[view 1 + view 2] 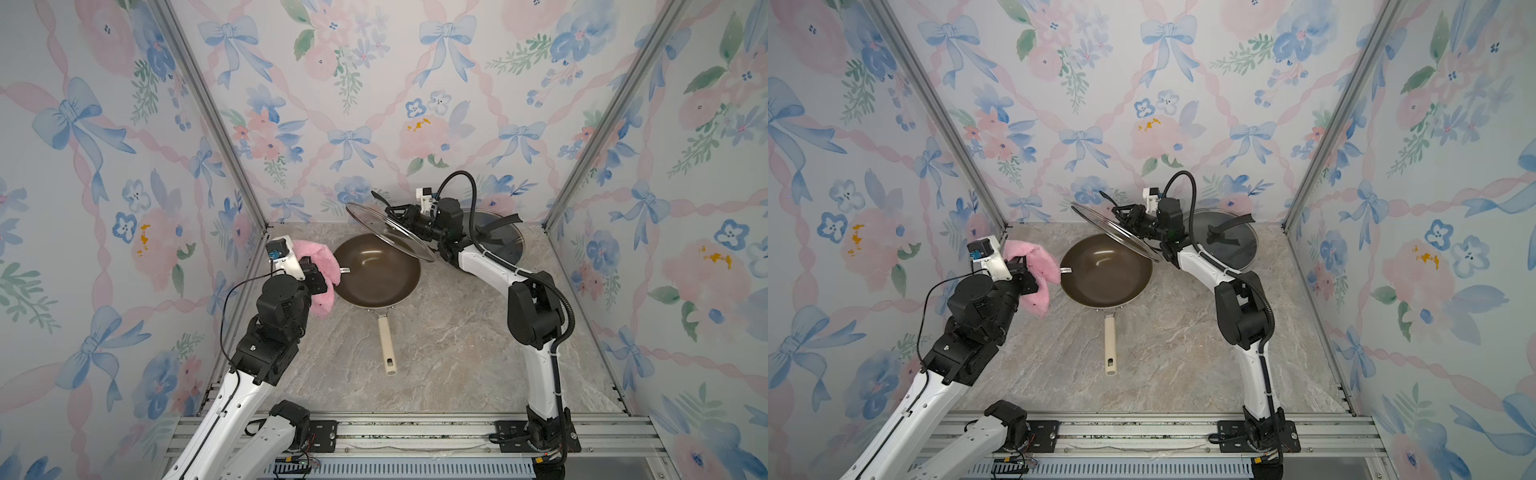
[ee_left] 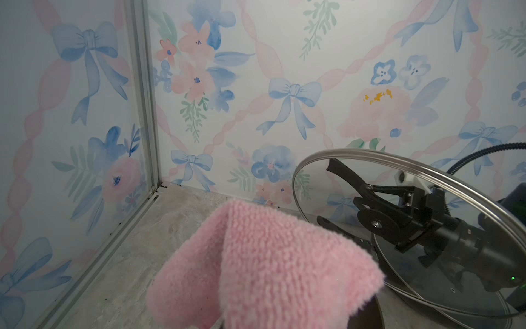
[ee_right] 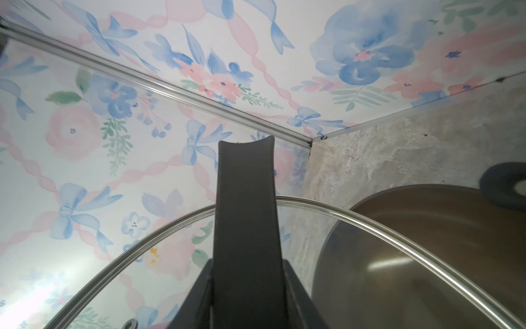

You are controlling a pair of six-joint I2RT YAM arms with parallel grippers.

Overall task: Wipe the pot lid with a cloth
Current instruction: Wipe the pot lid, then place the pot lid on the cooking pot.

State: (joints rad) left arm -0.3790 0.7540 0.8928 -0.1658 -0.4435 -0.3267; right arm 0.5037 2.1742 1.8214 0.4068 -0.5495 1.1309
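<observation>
Clamped: left pincer (image 1: 322,279) on fuzzy pink cloth (image 2: 270,256), right pincer (image 1: 397,212) on handle of tilted round glass pot lid (image 1: 374,224); brown pan's cream handle (image 1: 386,345) in both top views only.

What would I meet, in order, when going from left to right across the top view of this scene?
Pink cloth → brown frying pan → dark glass lid lying flat. The tilted glass lid, held up over the pan, overlaps it, so I leave it out.
</observation>
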